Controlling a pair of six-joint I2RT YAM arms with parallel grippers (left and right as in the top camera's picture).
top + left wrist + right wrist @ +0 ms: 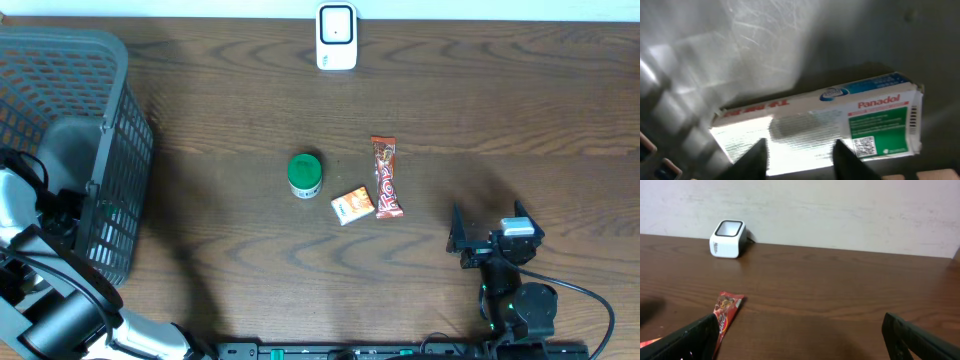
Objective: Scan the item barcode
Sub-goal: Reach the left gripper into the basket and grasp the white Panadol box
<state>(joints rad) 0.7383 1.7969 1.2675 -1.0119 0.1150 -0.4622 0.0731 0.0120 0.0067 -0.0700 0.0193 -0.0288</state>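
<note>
A white Panadol box (815, 125) with a green label lies on the grey floor of the basket in the left wrist view, with a barcode (912, 120) on its right end. My left gripper (800, 142) hangs just above its near edge, jaws apart and not touching it. In the overhead view that gripper is hidden inside the basket (110, 150). The white scanner (337, 37) (728, 239) stands at the table's far edge. My right gripper (490, 238) (805, 345) rests wide open near the front right with nothing between its fingers.
A green round can (305, 174), a small orange packet (352, 205) and a red chocolate bar (386, 177) (725, 311) lie mid-table. The dark mesh basket fills the left side, with my left arm (40, 290) reaching into it.
</note>
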